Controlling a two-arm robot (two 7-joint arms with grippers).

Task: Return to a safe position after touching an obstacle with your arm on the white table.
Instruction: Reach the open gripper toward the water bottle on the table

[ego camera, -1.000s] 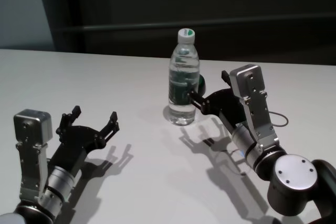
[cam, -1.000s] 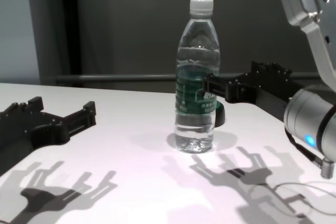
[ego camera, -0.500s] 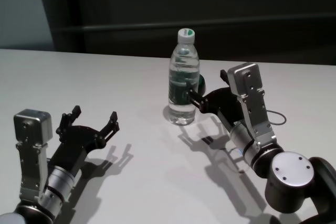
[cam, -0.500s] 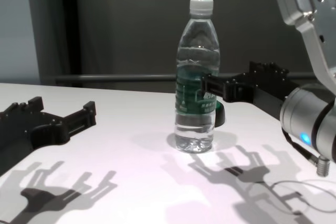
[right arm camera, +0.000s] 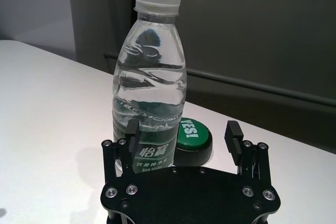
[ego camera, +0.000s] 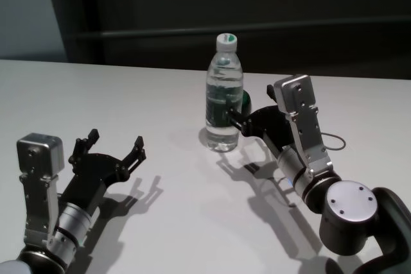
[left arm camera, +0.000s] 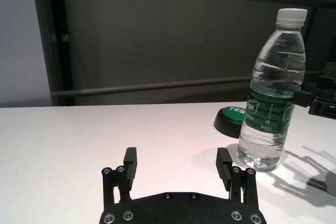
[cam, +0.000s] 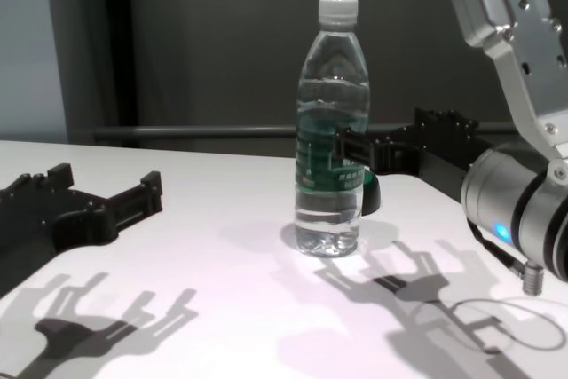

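The left gripper point(ego camera: 108, 149) rests low over the near left of the white table point(ego camera: 154, 94), fingers spread, holding nothing. The bottle point(ego camera: 224, 94) stands upright mid-table, a green button point(right arm camera: 191, 136) just behind it. The right gripper point(right arm camera: 181, 129) has its fingers apart, one fingertip point(cam: 341, 142) at the label. The bottle appears full, so moderately heavy, yet tall, smooth and tippable; the labelled waist would be the grasp point.

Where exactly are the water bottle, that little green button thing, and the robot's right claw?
water bottle point(ego camera: 223, 104): head view, on its green label.
green button point(right arm camera: 192, 132): right wrist view, on its green top.
right gripper point(right arm camera: 181, 129): right wrist view, midway between its open fingertips, beside the bottle.
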